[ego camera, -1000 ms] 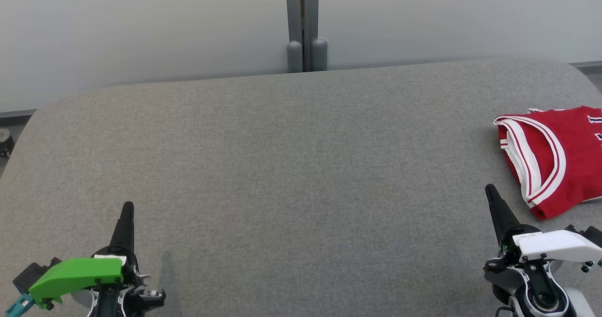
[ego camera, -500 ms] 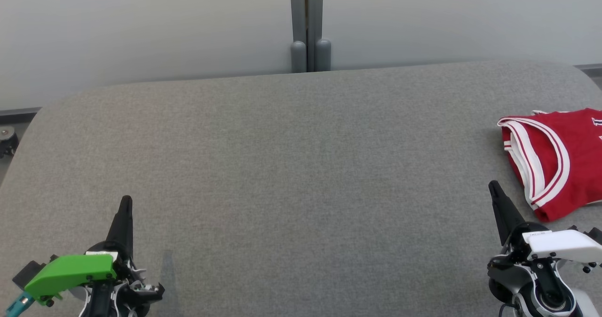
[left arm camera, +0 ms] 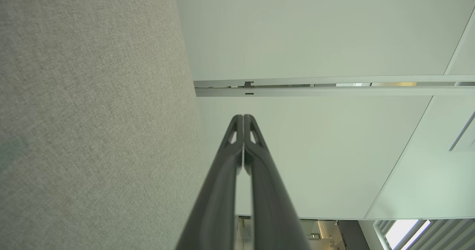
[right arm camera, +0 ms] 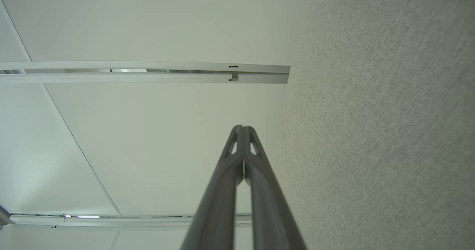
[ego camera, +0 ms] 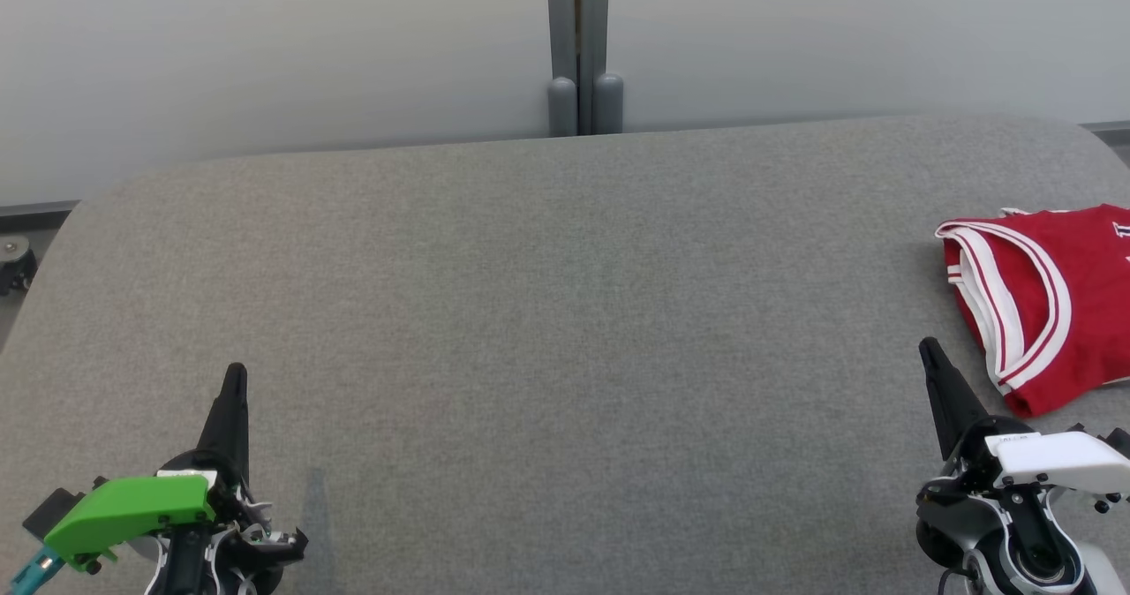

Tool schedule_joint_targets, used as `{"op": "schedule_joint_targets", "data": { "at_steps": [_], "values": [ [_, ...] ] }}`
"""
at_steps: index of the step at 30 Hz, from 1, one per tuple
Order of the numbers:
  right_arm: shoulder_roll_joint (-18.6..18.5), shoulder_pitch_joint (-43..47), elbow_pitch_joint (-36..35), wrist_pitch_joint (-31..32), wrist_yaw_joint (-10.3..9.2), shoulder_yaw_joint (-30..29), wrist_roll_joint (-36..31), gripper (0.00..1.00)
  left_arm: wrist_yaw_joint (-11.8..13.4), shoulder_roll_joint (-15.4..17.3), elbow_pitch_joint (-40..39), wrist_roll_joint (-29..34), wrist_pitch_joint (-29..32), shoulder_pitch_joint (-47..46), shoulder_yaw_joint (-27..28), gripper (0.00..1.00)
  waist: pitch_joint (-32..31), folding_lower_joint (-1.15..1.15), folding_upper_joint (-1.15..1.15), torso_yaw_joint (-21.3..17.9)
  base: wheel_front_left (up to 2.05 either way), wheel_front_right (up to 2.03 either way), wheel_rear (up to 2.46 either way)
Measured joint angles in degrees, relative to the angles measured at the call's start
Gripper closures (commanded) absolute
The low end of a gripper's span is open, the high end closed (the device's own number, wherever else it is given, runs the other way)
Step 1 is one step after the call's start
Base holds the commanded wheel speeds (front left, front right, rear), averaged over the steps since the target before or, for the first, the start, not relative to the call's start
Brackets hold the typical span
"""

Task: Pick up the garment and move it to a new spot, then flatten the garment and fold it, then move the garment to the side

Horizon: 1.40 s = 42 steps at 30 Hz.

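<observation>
The garment [ego camera: 1055, 299] is a red jersey with white trim, lying folded at the right edge of the grey table [ego camera: 565, 312] and partly cut off by the head view's border. My right gripper [ego camera: 927, 350] stands shut at the lower right, just left of the jersey's near corner and apart from it. At the lower left my left gripper [ego camera: 235, 374] is shut and holds nothing. In the left wrist view the left gripper [left arm camera: 243, 117] shows its tips pressed together. The right gripper [right arm camera: 242, 127] looks the same in the right wrist view.
A pale wall panel [ego camera: 265, 48] rises behind the table, split by a grey upright post [ego camera: 578, 48]. A small caster [ego camera: 13, 259] sits on the floor past the table's left edge. Grey tabletop spreads between the two grippers.
The head camera has shifted slightly, so the whole picture slid right and down. Both grippers have stayed shut, with the left one a little higher in view. The jersey lies as before.
</observation>
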Motion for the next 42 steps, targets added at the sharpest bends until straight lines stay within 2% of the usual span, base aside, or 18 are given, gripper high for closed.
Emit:
{"op": "schedule_joint_targets", "data": {
  "at_steps": [42],
  "values": [
    [0.0, 0.0, 0.0, 0.0, -0.01, 0.0, 0.0, 1.0, 0.0, 0.0, 0.0, 0.0, 0.0, 0.0, 0.0, 1.0, 0.0, 0.0, 0.0, 0.0, 0.0, 0.0, 0.0]
  ]
}}
